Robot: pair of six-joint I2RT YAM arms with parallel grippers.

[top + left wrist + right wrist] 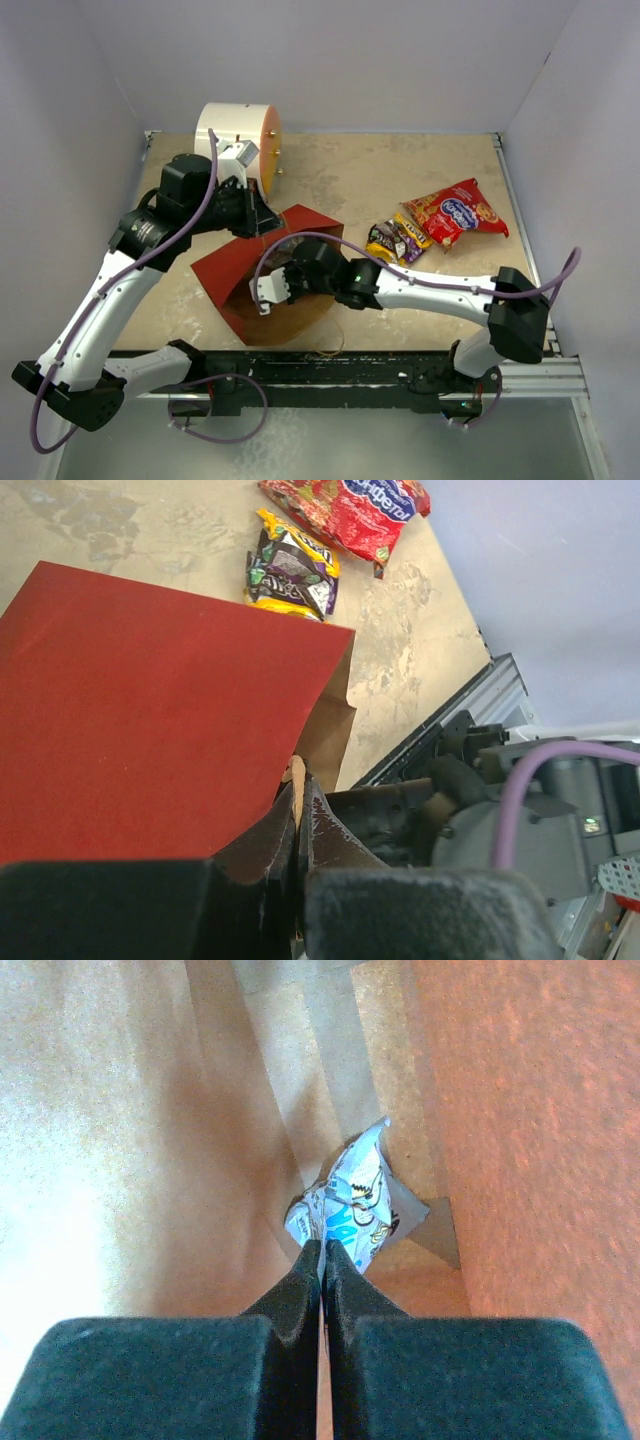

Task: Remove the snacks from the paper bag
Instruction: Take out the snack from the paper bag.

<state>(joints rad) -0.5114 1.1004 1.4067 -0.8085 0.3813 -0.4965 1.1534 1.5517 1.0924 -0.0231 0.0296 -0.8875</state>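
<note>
On the mottled beige surface (400, 170): a tall rectangular paper bag (215, 275), red outside and brown kraft inside, lies on its side near the middle. Its open mouth is turned toward my right arm.
Left fingers (298, 782): pressed together on the edge of the paper bag (150, 710) at its mouth. A sliver of brown paper shows between the tips. In the top view they sit at the far rim of the mouth (262, 222).
Right fingers (322, 1252): deep inside the paper bag (150, 1110), closed to a thin slit. Their tips nip the near edge of a small crinkly light-blue packet (350, 1205).
Light-blue packet: it lies at the bottom fold of the kraft interior, with brown walls on every side. It is not visible from above.
Right arm: it reaches in through the mouth from the right, its wrist just inside the rim.
Snacks already out: a larger red bag (455, 212) with a blue oval logo lies flat on the surface, right of the paper bag. A small yellow-purple packet (397, 240) lies just beside it, on the side nearer the paper bag. My left wrist view shows both beyond the bag's red wall, the red bag (350, 505) farther off than the yellow-purple packet (292, 572).
Far side: a white-and-orange cylinder (235, 130) stands behind my left arm, apart from the paper bag.
</note>
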